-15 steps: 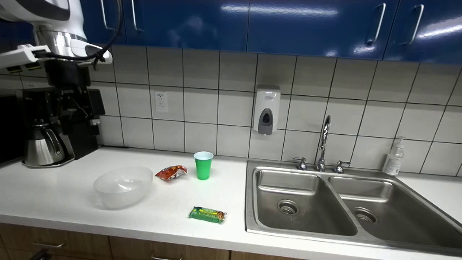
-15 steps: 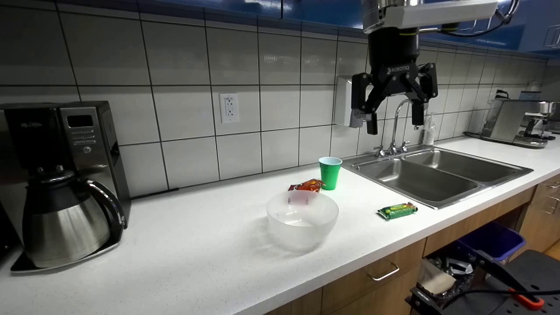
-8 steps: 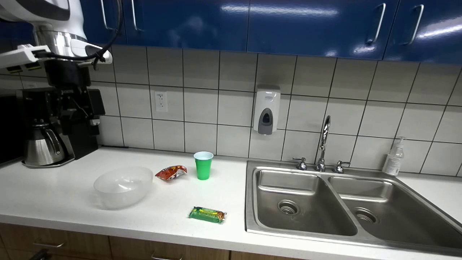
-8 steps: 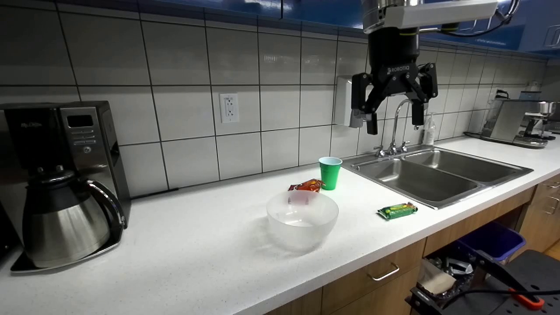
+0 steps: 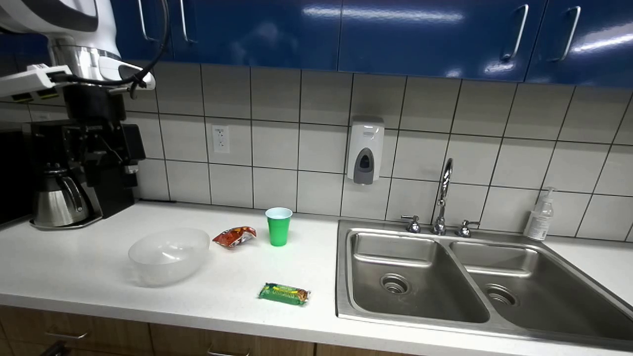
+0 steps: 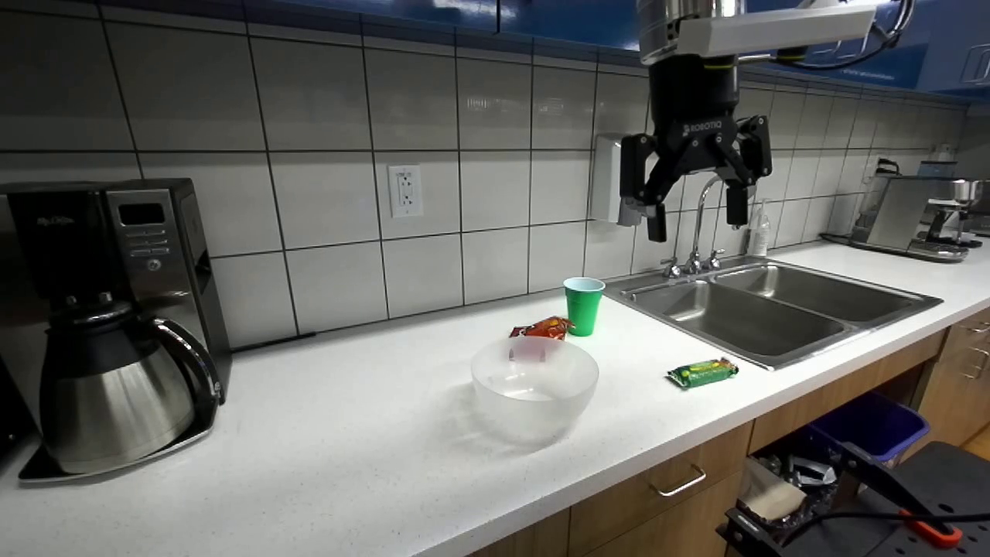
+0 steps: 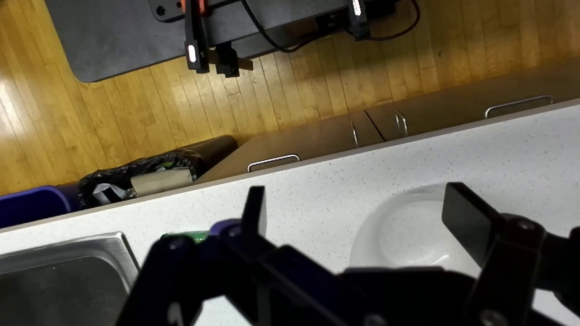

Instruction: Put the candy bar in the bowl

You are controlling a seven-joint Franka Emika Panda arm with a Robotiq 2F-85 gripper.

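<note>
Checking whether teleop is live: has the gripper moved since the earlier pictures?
Yes, slightly: in an exterior view the gripper sits a little lower against the wall dispenser, and a touch toward the picture's left.

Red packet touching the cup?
No: in an exterior view, a strip of bare counter shows between the red packet and the cup.

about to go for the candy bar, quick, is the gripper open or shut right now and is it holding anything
Gripper: open, holding nothing; the candy bar lies on the counter.
</note>
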